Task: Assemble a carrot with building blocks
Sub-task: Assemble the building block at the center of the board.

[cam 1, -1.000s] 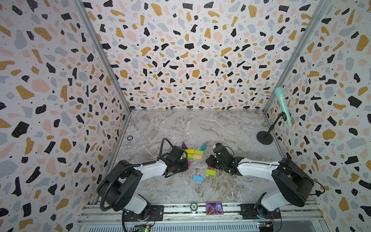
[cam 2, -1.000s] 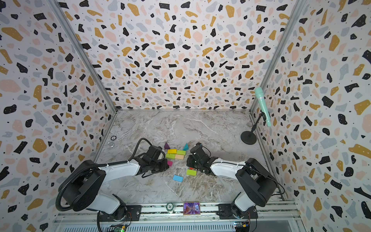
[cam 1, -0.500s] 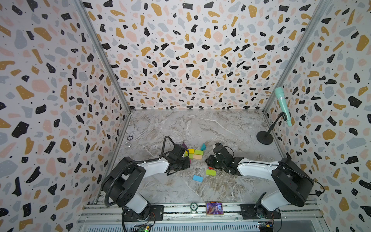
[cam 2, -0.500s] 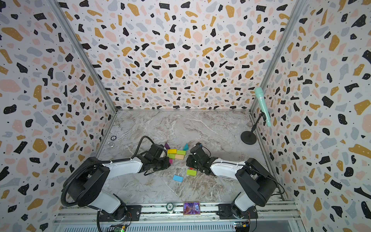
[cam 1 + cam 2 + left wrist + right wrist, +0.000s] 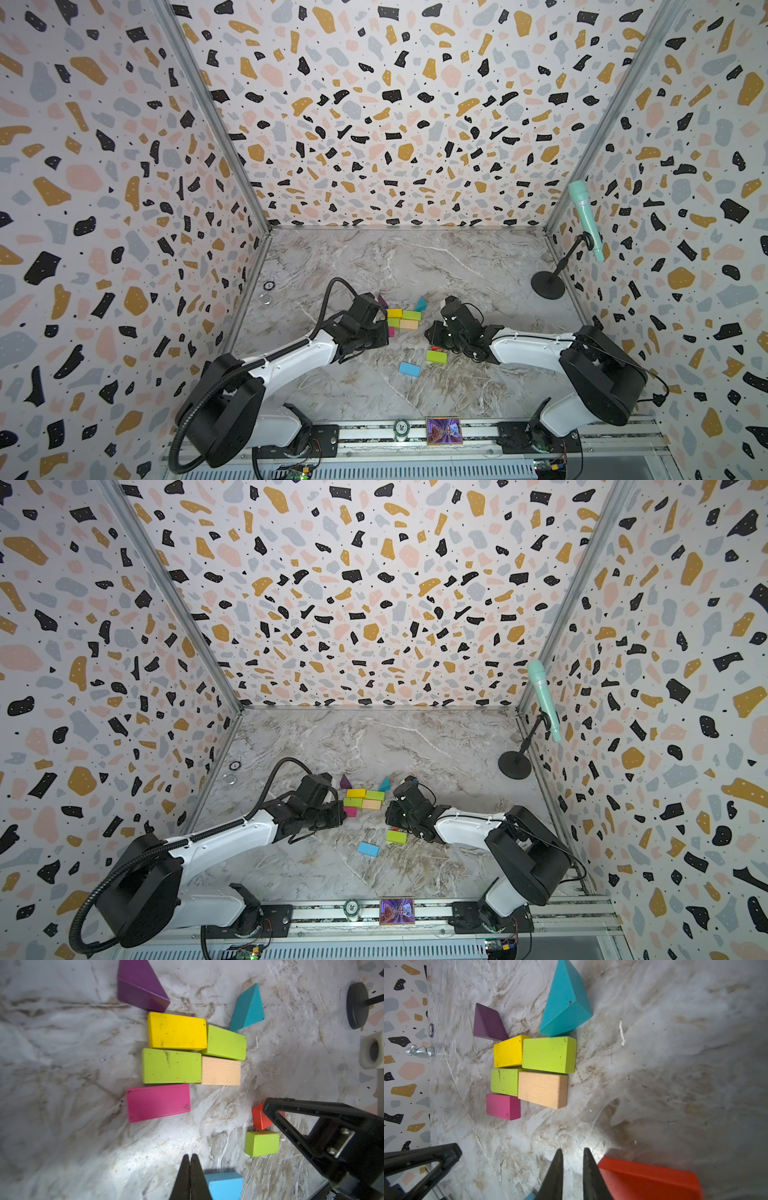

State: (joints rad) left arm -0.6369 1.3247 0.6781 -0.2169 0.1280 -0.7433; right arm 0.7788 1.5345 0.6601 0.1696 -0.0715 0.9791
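Observation:
The partly built carrot lies flat mid-table: a yellow brick (image 5: 393, 312) beside a lime brick (image 5: 412, 315), then a lime brick (image 5: 171, 1066) beside a tan brick (image 5: 409, 324), with a magenta brick (image 5: 391, 331) below them on the left. A purple wedge (image 5: 382, 300) and a teal wedge (image 5: 421, 304) sit at its far end. A red brick (image 5: 650, 1180), a lime brick (image 5: 436, 356) and a blue brick (image 5: 409, 368) lie loose nearer the front. My left gripper (image 5: 190, 1156) is shut and empty, left of the magenta brick. My right gripper (image 5: 572, 1150) is narrowly open and empty, with the red brick against the outside of one finger.
A black microphone stand base (image 5: 548, 284) with a teal microphone (image 5: 584, 216) stands at the back right. A small ring (image 5: 269, 285) and a silver piece (image 5: 420, 1050) lie by the left wall. Terrazzo walls enclose three sides; a metal rail (image 5: 365, 434) runs along the front.
My left gripper has shifted slightly toward the back beside the magenta brick, staying shut. The right arm and the loose bricks have not moved.

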